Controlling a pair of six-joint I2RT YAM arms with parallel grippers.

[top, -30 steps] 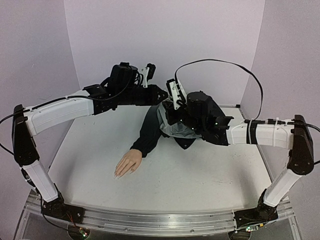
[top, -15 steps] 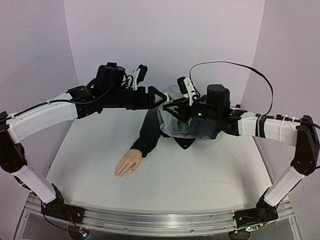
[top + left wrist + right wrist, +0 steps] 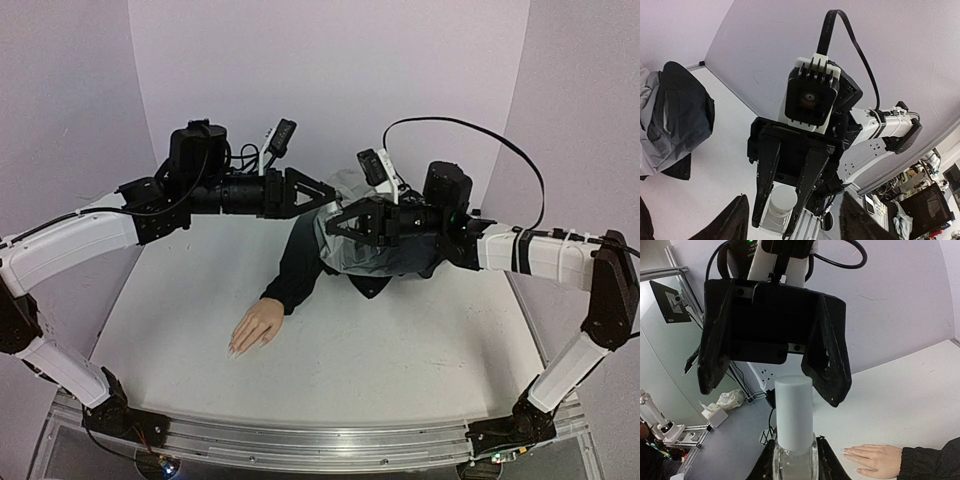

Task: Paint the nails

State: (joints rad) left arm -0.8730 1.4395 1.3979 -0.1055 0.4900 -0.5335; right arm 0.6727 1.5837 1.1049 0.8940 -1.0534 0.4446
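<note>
The flesh-coloured mannequin hand (image 3: 256, 325) lies flat on the white table, its dark sleeve (image 3: 296, 262) running back. Its pale nails (image 3: 232, 350) point toward the near edge and also show in the right wrist view (image 3: 845, 450). My right gripper (image 3: 796, 442) is shut on the glass body of a small bottle (image 3: 794, 462), held up in the air with its white cap (image 3: 794, 410) pointing at my left gripper (image 3: 772, 392). The left gripper (image 3: 795, 197) is open, its fingers on either side of the cap and apart from it. From above, the two grippers (image 3: 325, 195) (image 3: 336, 225) meet above the sleeve.
A grey and dark garment (image 3: 372, 255) is bunched at the back of the table (image 3: 400, 350) under the right arm. Lilac walls close in the back and sides. A metal rail (image 3: 320, 440) runs along the near edge.
The left gripper has opened from shut. The right gripper has drawn back a little to the right, and the left arm's elbow has swung out to the left.
</note>
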